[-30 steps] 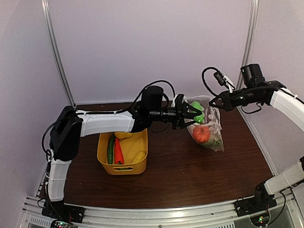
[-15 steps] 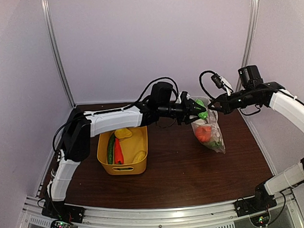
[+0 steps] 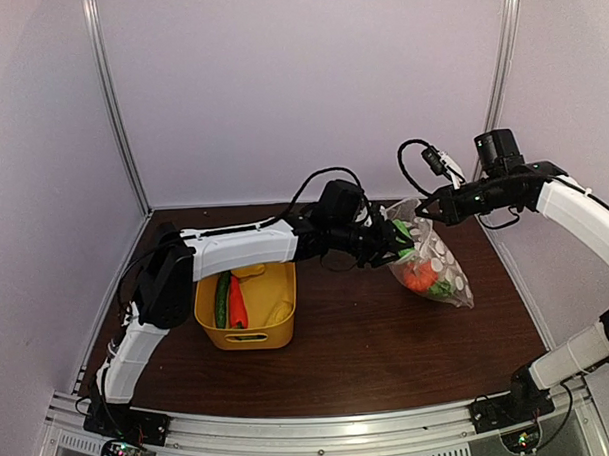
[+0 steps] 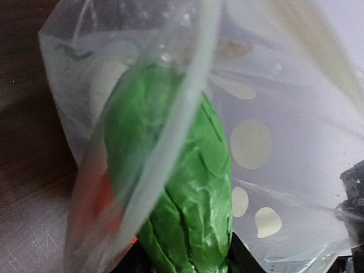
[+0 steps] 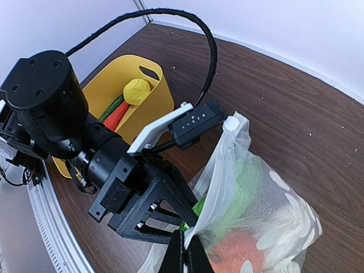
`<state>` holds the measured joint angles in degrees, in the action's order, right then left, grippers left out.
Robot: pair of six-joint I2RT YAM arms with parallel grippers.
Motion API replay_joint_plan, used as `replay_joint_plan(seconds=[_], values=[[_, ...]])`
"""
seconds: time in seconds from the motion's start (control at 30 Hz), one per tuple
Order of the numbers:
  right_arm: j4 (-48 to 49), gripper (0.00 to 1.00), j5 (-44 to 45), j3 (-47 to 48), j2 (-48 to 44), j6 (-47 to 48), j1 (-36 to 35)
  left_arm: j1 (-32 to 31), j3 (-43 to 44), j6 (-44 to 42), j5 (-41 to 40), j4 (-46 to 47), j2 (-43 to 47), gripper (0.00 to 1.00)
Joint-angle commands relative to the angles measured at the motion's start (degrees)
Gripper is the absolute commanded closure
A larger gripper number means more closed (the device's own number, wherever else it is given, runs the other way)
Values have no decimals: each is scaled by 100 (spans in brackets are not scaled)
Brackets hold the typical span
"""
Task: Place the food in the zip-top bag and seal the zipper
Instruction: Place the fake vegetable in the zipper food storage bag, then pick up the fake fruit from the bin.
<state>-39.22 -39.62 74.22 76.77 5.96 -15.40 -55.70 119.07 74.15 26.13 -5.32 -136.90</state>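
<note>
The clear polka-dot zip-top bag (image 3: 436,263) hangs from my right gripper (image 3: 430,211), which is shut on its mouth edge (image 5: 219,187). An orange pumpkin (image 3: 418,276) and something green lie inside it. My left gripper (image 3: 398,241) is shut on a green leafy vegetable (image 4: 176,187) and holds it in the bag's mouth; it also shows in the right wrist view (image 5: 242,187). The zipper strip (image 4: 187,108) crosses in front of the vegetable. A cucumber (image 3: 221,298), a red-orange carrot (image 3: 236,303) and yellow pieces (image 3: 248,271) lie in the yellow tub (image 3: 247,335).
The yellow tub stands on the dark wooden table (image 3: 359,356) at the left. A black cable (image 5: 187,34) loops over the left arm. Pale walls and metal posts (image 3: 115,105) close in the back and sides.
My left gripper has moved down with the green vegetable, further into the bag's mouth. My right gripper still holds the bag, which now swings out to the right.
</note>
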Motion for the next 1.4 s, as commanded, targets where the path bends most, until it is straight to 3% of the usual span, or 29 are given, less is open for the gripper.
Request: replay_joint_plan(seconds=[0.0,0.1,0.23,0.27,0.6,0.83,0.97,1.03,1.1,1.2,1.27,1.37], values=[[94,100,-198,216,25,-81,-27,-15,274,-391,-178,-214,-86,60],[87,100,-163,208,3,-81,-25,-17,353,-747,-157,-381,-14,45],[71,100,-92,184,-99,-54,-12,-16,256,-1100,-115,-339,206,38],[72,100,-72,177,-121,-49,1,-19,249,-1175,-93,-328,242,32],[87,100,-105,74,-255,-110,143,-8,-170,-1316,709,682,678,32],[156,100,-165,-1,-345,-143,281,113,-695,-2700,1316,395,1662,31],[171,100,-66,-27,-330,-164,309,226,-1068,-3749,1321,-408,2314,30],[186,100,-22,-38,-321,-181,318,304,-1181,-4415,616,-1216,2675,22],[193,100,-20,-52,-321,-174,324,331,-1431,-5310,-951,-1860,3207,6],[219,100,-32,-65,-314,-182,324,420,-2476,-5982,-3564,-1639,4186,2],[210,100,-31,-50,-283,-193,325,669,-3050,-6262,-4057,-1488,4701,2],[200,100,-16,-42,-284,-170,331,1139,-2852,-6376,-4378,-2702,4641,4]])
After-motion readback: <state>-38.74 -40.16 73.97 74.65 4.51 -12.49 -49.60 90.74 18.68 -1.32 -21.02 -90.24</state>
